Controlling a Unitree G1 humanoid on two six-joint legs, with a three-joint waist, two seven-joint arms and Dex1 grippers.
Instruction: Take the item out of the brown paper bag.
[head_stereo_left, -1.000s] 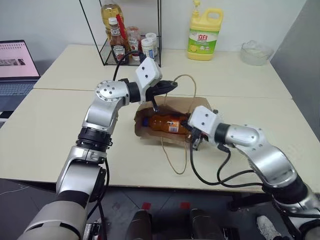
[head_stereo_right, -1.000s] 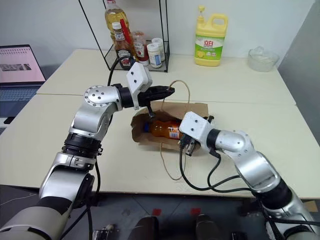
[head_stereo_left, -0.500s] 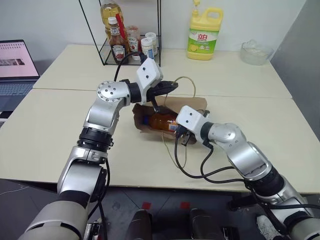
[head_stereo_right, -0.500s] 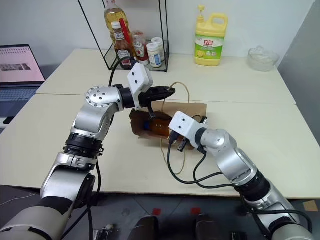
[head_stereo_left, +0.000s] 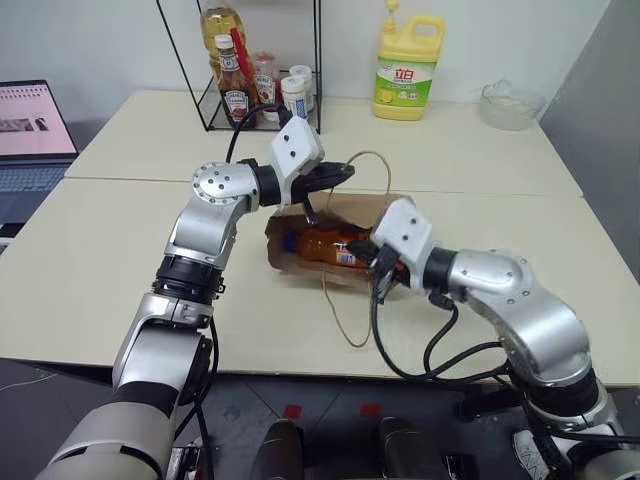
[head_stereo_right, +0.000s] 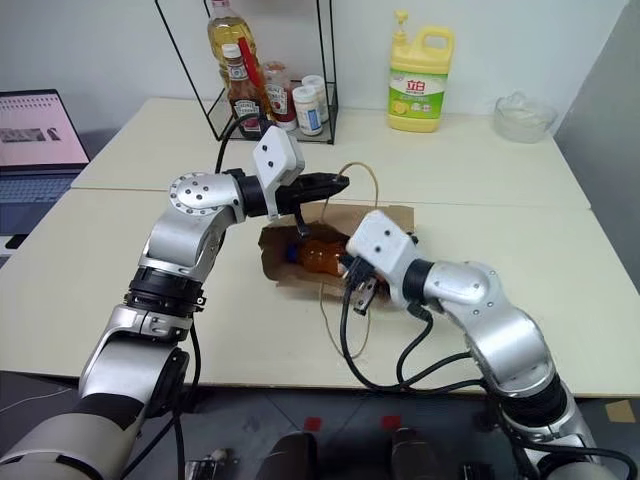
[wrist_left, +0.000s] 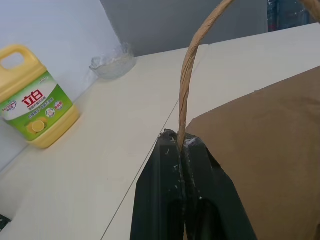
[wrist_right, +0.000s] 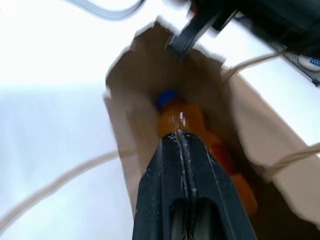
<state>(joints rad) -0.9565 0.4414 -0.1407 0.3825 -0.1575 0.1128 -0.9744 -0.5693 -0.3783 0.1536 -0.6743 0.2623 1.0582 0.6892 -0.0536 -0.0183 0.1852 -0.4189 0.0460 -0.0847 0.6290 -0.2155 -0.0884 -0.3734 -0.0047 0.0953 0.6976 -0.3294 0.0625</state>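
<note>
Amber-filled clear plastic bottle (head_stereo_left: 330, 246) lay inside the wide brown paper bag (head_stereo_left: 385, 212). Left gripper (wrist_left: 183, 145) pinched a twisted handle (wrist_left: 192, 65) shut; right gripper (wrist_right: 181, 137), closed and empty, should reopen before grasping the bottle.

A lab-like test room staged as a kitchen: pale bench (head_stereo_left: 120, 260) with wire condiment rack (head_stereo_left: 255, 70), yellow detergent jug (head_stereo_left: 408, 68), glass bowl (head_stereo_left: 511, 105); open laptop (head_stereo_left: 32, 130) alongside.

Brown paper bag (head_stereo_left: 330, 235) lying on its side on the cream worktop (head_stereo_left: 120, 270), one twisted loop handle (head_stereo_left: 372, 170) raised, the other (head_stereo_left: 345, 310) trailing flat, small clear bottle (head_stereo_left: 325, 245) of amber liquid with blue cap and label lying inside
</note>
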